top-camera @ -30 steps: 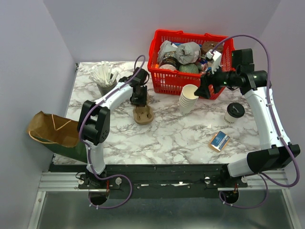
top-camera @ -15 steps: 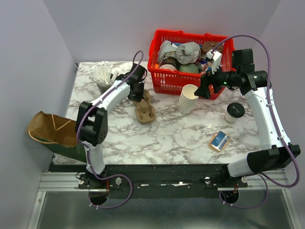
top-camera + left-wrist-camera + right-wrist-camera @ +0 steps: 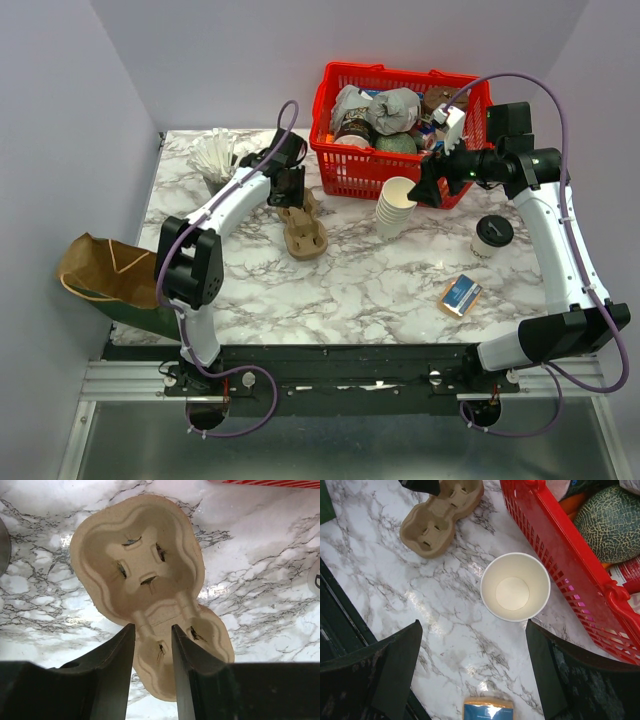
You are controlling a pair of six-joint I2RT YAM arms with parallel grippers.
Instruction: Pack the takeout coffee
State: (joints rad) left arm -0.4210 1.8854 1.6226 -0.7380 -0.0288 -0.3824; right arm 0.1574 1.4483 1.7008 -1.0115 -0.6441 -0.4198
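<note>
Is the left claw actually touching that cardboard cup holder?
Not touching. In the left wrist view both fingers of the left gripper hover above the narrow middle of the cup holder.

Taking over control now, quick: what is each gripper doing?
Left gripper: partly open, above the cup carrier at its narrow middle.
Right gripper: open, empty, above the paper cup stack.

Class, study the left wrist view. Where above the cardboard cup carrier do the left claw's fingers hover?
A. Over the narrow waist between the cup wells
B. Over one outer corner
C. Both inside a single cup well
A: the left claw hovers above the cup carrier at its narrow waist, with neither finger against it.
</note>
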